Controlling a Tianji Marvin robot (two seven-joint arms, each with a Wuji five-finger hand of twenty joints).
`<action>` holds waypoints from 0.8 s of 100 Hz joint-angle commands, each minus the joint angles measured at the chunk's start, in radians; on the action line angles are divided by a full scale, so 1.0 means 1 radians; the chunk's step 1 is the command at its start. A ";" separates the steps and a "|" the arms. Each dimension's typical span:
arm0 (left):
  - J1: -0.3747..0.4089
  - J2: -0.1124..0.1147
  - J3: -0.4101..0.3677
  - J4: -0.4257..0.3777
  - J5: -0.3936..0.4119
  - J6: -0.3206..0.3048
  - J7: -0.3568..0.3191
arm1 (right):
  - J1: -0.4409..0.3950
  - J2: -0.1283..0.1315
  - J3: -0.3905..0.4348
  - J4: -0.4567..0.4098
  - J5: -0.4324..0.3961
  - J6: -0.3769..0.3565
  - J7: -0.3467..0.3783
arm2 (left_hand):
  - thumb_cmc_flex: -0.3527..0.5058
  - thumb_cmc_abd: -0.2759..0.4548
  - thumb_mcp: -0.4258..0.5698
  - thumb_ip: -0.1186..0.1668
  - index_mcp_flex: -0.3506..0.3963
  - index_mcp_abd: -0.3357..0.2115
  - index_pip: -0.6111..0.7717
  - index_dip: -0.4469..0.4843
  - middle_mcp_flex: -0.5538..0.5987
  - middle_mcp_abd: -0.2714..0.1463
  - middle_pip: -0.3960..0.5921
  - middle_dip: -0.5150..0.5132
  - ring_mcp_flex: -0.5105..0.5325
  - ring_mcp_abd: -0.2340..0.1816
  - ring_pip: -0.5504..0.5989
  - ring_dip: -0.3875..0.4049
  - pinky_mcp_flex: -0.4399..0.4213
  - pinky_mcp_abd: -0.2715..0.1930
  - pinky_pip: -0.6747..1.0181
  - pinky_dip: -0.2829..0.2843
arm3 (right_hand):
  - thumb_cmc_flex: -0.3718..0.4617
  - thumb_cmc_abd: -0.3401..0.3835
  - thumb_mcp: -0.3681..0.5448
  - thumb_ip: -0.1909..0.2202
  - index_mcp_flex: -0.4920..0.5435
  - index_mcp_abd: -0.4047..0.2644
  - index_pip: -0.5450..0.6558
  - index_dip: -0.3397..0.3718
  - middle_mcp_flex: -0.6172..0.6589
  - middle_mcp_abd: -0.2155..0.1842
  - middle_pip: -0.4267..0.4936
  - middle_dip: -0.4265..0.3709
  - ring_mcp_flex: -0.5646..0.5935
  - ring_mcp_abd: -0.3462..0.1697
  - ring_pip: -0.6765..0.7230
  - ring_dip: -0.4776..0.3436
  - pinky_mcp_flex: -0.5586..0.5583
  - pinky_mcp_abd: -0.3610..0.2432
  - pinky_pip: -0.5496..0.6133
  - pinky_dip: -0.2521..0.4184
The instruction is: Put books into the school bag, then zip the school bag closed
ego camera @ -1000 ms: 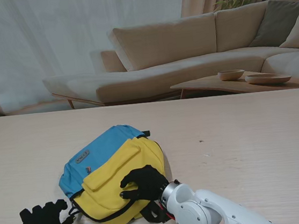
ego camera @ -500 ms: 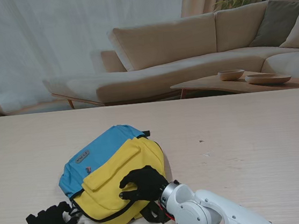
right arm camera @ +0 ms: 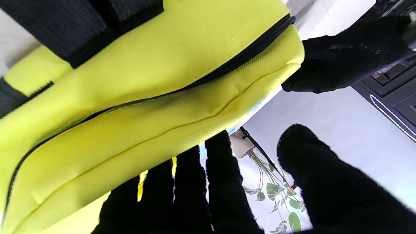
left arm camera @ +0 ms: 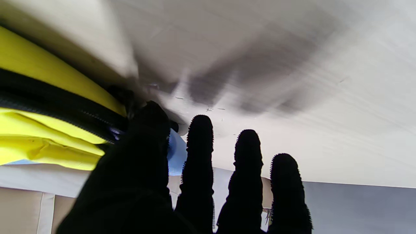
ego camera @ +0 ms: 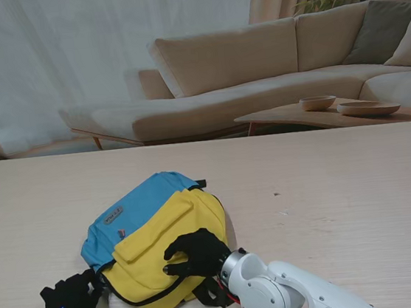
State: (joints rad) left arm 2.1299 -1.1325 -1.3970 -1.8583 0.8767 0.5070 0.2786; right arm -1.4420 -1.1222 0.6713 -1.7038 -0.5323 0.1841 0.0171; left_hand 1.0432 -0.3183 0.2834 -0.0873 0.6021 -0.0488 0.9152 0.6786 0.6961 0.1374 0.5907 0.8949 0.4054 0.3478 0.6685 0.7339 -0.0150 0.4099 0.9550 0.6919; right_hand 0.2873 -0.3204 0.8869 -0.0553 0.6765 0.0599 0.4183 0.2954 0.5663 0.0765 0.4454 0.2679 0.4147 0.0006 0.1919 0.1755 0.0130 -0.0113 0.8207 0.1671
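Note:
The school bag (ego camera: 151, 234), blue at the back and yellow in front, lies flat on the table near me. My right hand (ego camera: 194, 253) rests on its yellow front with the fingers laid on the fabric and the thumb apart, gripping nothing. The right wrist view shows the yellow panel (right arm camera: 156, 97), crossed by a black zipper (right arm camera: 224, 70). My left hand (ego camera: 70, 301) is at the bag's near left corner. In the left wrist view its thumb side (left arm camera: 146, 136) touches the end of the zipper (left arm camera: 65, 110), and three fingers stick out straight. The pull is hidden.
The light wooden table (ego camera: 329, 199) stretches wide to my right and far side. Black straps (ego camera: 206, 293) stick out from the bag beside my right wrist. A beige sofa (ego camera: 270, 65) and a low table with bowls (ego camera: 334, 106) stand beyond the table.
My left hand has moved right to the bag's near left corner, and its spread fingers have drawn together. The right hand and the bag have stayed put.

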 commanded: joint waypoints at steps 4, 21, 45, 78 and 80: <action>0.017 -0.011 -0.005 -0.020 0.005 -0.015 0.000 | -0.010 -0.005 -0.007 -0.002 -0.001 0.002 0.020 | 0.075 0.049 -0.017 0.013 0.057 -0.074 -0.019 -0.025 0.035 0.006 -0.020 0.023 0.026 0.021 0.030 0.012 -0.009 0.005 0.047 0.005 | -0.032 -0.006 0.012 0.033 0.020 0.009 -0.016 0.015 0.014 0.017 0.010 0.003 0.022 -0.005 0.009 0.004 0.014 0.026 0.037 0.028; 0.047 -0.017 -0.021 -0.041 0.023 -0.036 0.045 | -0.010 -0.005 -0.008 -0.003 0.001 0.005 0.022 | 0.059 0.017 0.041 0.011 0.078 -0.121 0.019 0.052 0.062 0.004 -0.052 0.059 0.035 0.020 0.038 0.012 -0.003 0.007 0.050 0.001 | -0.032 -0.007 0.012 0.033 0.020 0.009 -0.018 0.017 0.015 0.018 0.011 0.003 0.021 -0.001 0.010 0.005 0.015 0.029 0.040 0.030; 0.088 -0.019 -0.044 -0.069 0.055 -0.034 0.073 | -0.009 -0.004 -0.010 -0.004 0.003 0.008 0.025 | 0.034 -0.015 0.117 0.001 0.074 -0.117 0.060 0.161 0.073 -0.005 -0.066 0.083 0.035 0.016 0.039 0.013 -0.002 0.005 0.056 -0.002 | -0.032 -0.006 0.012 0.033 0.019 0.009 -0.020 0.018 0.012 0.019 0.011 0.003 0.021 -0.001 0.011 0.005 0.015 0.029 0.041 0.032; 0.097 -0.022 -0.037 -0.067 0.044 0.008 0.068 | -0.010 -0.002 -0.014 -0.007 0.003 0.010 0.033 | -0.039 -0.054 0.156 0.003 -0.102 -0.038 -0.013 0.077 -0.062 -0.007 -0.019 0.019 -0.009 -0.007 0.016 0.009 -0.016 -0.010 0.049 0.000 | -0.032 -0.004 0.011 0.033 0.016 0.011 -0.023 0.019 0.008 0.018 0.011 0.003 0.019 -0.001 0.011 0.006 0.016 0.031 0.042 0.033; 0.097 -0.021 -0.037 -0.068 0.045 0.009 0.065 | -0.010 -0.002 -0.014 -0.007 0.003 0.010 0.033 | -0.051 -0.059 0.157 0.005 -0.123 -0.034 -0.028 0.061 -0.082 -0.009 -0.001 -0.009 -0.013 -0.009 0.013 0.009 -0.017 -0.011 0.048 0.001 | -0.033 -0.002 0.010 0.033 0.016 0.010 -0.023 0.019 0.007 0.018 0.011 0.003 0.020 -0.002 0.011 0.005 0.016 0.031 0.042 0.033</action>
State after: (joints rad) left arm 2.2134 -1.1471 -1.4362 -1.9186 0.9244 0.5090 0.3689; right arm -1.4414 -1.1214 0.6656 -1.7096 -0.5281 0.1931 0.0287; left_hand 1.0038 -0.3527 0.3901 -0.0897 0.5500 -0.0637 0.8945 0.7716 0.6778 0.1371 0.5380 0.9433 0.4245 0.3490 0.6818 0.7339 -0.0077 0.4099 0.9763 0.6919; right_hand 0.2873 -0.3207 0.8871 -0.0553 0.6765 0.0691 0.4079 0.3051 0.5663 0.0765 0.4454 0.2679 0.4147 0.0016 0.1931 0.1755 0.0124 -0.0113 0.8187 0.1669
